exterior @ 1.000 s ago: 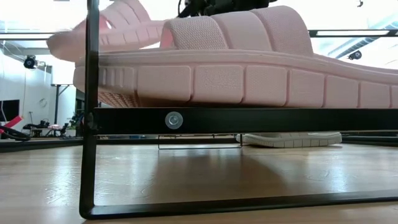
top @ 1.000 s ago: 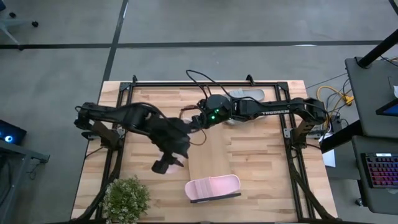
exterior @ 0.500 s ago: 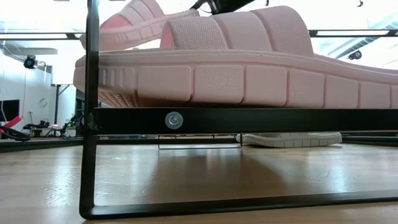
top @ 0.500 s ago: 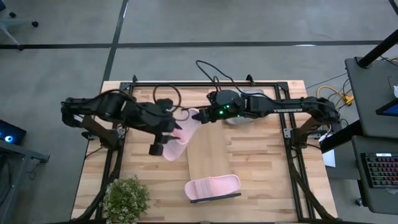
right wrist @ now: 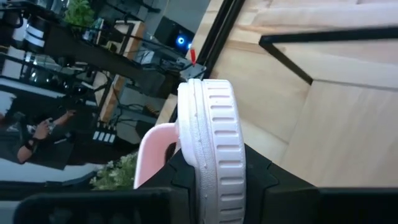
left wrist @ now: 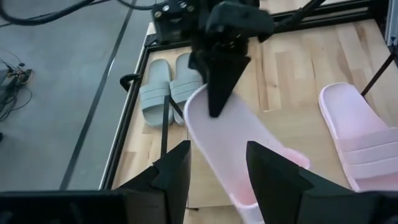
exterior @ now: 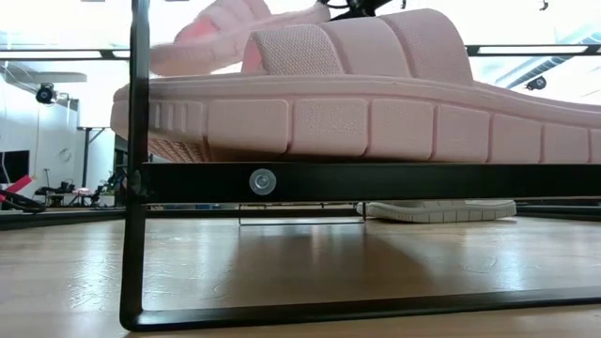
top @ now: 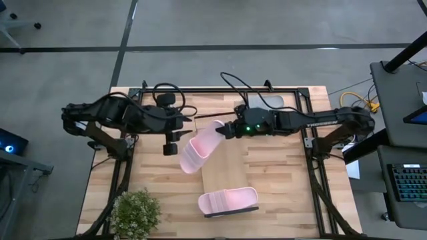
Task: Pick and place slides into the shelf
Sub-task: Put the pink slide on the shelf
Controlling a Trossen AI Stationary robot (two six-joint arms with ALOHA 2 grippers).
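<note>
Pink slide (top: pixel 200 145) hangs from the right gripper (top: pixel 225 129), pinched at its heel edge, toe stretching away above the shelf (top: pixel 225 167). Second pink slide (top: pixel 229 201) lies on the shelf's near end. Left gripper (top: pixel 170 139) hovers beside the held slide, fingers spread, empty.

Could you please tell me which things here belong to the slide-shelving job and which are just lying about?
Job:
- pink slide clamped at its heel by the right gripper
- pink slide on the shelf
- grey pair at the table's far edge
- shelf
- left gripper, empty, jaws apart

Lying about:
- potted plant
- keyboard off the table
</note>
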